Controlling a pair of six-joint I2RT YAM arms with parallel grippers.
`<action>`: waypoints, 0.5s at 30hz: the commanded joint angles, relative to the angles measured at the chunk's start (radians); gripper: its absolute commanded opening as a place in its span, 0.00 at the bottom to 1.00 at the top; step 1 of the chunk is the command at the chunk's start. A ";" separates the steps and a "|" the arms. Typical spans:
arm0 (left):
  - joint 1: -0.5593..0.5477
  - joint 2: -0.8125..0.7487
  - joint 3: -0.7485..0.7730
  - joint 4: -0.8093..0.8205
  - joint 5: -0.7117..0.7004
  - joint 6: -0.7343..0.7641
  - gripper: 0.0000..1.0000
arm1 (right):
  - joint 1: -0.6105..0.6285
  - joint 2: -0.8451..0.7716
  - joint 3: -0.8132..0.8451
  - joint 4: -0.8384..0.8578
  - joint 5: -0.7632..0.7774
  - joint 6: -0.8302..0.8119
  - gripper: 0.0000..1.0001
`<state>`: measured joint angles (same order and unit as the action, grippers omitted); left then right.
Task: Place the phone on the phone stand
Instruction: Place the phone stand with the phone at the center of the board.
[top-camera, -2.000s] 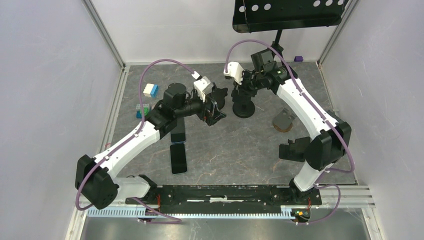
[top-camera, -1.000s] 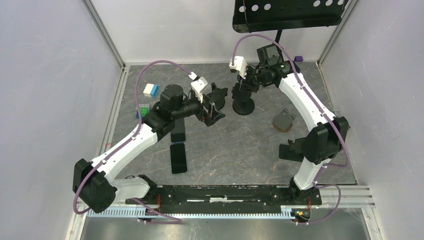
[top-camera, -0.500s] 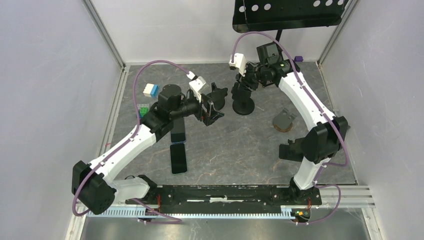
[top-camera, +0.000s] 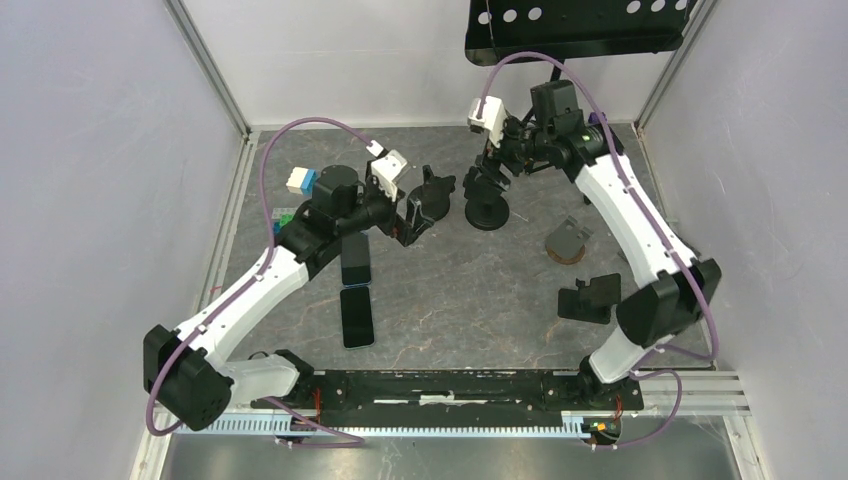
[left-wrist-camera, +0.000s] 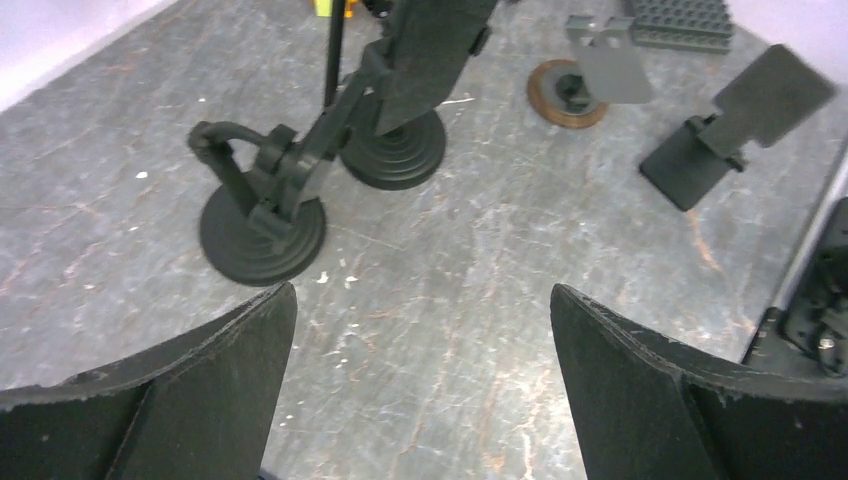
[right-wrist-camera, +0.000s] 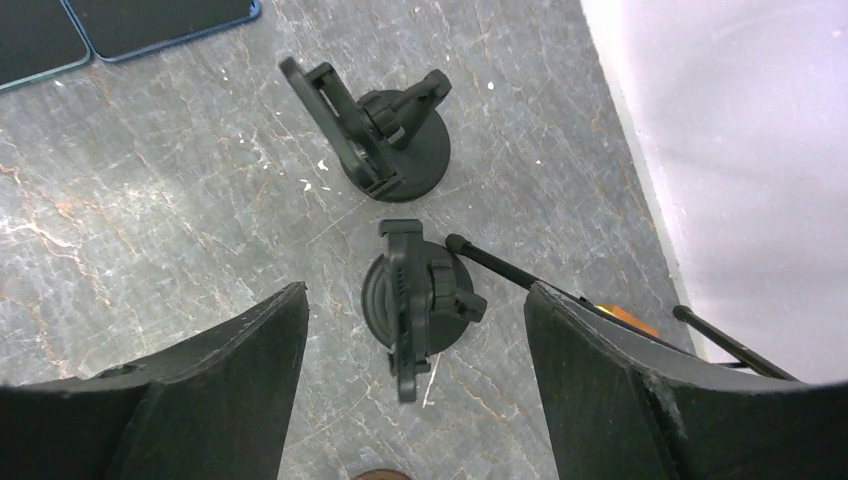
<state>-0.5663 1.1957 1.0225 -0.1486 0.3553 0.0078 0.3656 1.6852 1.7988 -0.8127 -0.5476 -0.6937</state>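
The left gripper (left-wrist-camera: 420, 330) stands wide open and empty, facing two stands (left-wrist-camera: 262, 222). The right gripper (right-wrist-camera: 412, 295) hangs open and empty above them. Both phones (top-camera: 357, 316) lie flat beside the left arm, so pickup seems not yet begun. Next, a gripper must descend and pinch one phone's edges.

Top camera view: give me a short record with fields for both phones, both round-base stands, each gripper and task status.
far phone: flat on the table, not held
near phone: flat, in line with the far phone
stand nearer the phones: no phone on it
stand farther from the phones: no phone on it
left gripper: open, empty
right gripper: open, empty
task status: not yet done
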 joint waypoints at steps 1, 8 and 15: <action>0.029 -0.025 0.024 -0.029 -0.089 0.153 1.00 | -0.001 -0.154 -0.100 0.083 -0.044 0.036 0.84; 0.058 0.091 0.078 -0.001 -0.072 0.408 1.00 | 0.001 -0.293 -0.289 0.139 -0.061 0.063 0.84; 0.110 0.200 0.123 -0.004 0.070 0.491 1.00 | 0.002 -0.394 -0.431 0.162 -0.058 0.066 0.85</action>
<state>-0.4801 1.3743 1.1061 -0.1703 0.3462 0.3958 0.3660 1.3537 1.4223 -0.6987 -0.5915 -0.6456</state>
